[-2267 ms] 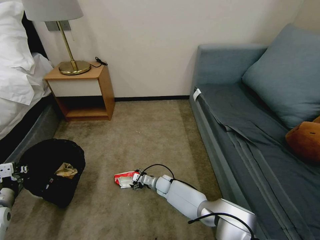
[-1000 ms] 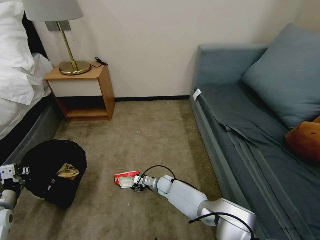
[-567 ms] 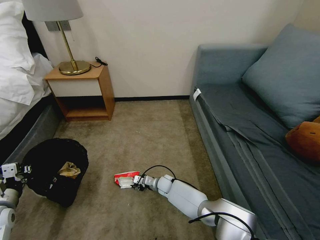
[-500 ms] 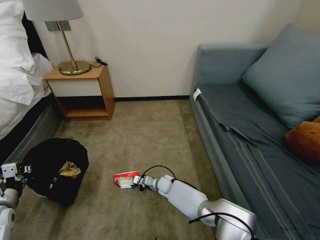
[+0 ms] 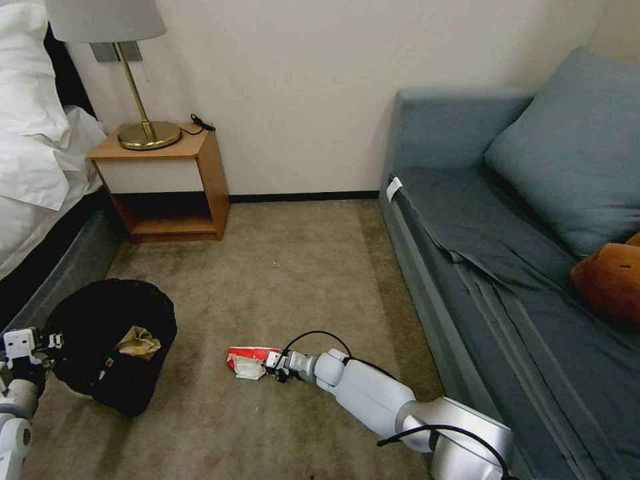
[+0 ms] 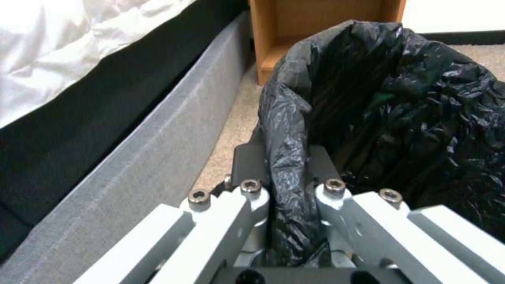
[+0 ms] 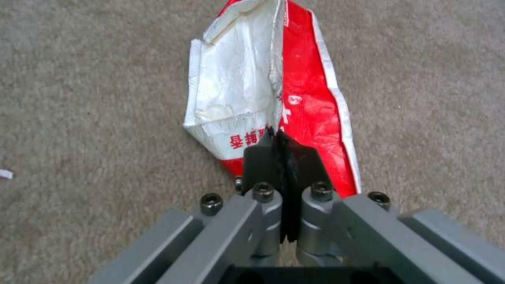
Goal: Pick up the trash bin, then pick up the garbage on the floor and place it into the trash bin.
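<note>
**Both claws gripping, wrapper on the carpet**

The right claw was closed on the red-and-white wrapper, which lay on the carpet between the bin and the sofa. The left claw pinched the trash bin rim beside the bed; crumpled brown paper sat inside.

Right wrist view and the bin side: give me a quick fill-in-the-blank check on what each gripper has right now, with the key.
1. The right gripper is shut on the red-and-white ____.
2. The left gripper is clamped on the rim of the ____, over its black bag liner.
3. The wrapper lies on the ____, not in the trash bin.
4. Crumpled ____ paper already sits inside the bin.

Missing words: wrapper; trash bin; carpet; brown
</note>
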Available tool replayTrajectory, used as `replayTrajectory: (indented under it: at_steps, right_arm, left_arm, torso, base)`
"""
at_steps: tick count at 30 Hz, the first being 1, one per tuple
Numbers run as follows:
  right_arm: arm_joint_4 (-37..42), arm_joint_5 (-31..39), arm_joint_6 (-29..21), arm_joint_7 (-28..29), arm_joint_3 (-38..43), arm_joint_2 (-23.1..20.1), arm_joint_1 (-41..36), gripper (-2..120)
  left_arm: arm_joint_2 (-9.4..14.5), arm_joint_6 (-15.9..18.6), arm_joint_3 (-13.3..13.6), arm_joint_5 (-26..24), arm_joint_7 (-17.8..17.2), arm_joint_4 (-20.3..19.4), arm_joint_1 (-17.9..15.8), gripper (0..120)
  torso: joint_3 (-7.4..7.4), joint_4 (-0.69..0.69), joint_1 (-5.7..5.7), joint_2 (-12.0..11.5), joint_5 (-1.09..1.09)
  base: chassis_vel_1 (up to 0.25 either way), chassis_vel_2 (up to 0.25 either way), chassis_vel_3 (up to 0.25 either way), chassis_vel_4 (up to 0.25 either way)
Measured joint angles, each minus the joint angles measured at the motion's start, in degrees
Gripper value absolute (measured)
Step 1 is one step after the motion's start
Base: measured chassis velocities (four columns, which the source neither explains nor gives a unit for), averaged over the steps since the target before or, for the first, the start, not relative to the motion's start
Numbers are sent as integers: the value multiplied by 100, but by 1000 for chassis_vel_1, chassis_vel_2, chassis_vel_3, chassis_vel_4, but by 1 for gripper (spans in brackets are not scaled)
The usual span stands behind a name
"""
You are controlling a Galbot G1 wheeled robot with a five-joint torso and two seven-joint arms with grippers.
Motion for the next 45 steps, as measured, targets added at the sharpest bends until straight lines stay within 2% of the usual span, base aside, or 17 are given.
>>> replayTrajectory:
  at_steps: [13, 22, 36, 45]
  right_arm:
    - [13, -16, 1, -1, 115, 0, -31, 0]
    - [165, -24, 94, -40, 304, 0, -64, 0]
    - [886, -128, 241, -16, 673, 0, -144, 0]
    - [1262, -149, 343, -22, 1027, -2, 323, 0]
  left_arm:
    - [79, -39, 30, -52, 45, 124, -13, 4]
    - [234, -135, -26, -140, 91, 476, -18, 4]
    - [326, -150, -68, -180, 110, 575, -38, 4]
    - [366, -144, -18, -180, 145, 576, -81, 4]
  torso:
    - [0, 0, 0, 0, 1]
    - [0, 1, 0, 0, 1]
    - [0, 0, 0, 0, 2]
    - [0, -1, 0, 0, 2]
  base:
    - [0, 0, 0, 0]
    - [0, 0, 0, 0]
    - [0, 0, 0, 0]
    - [0, 0, 0, 0]
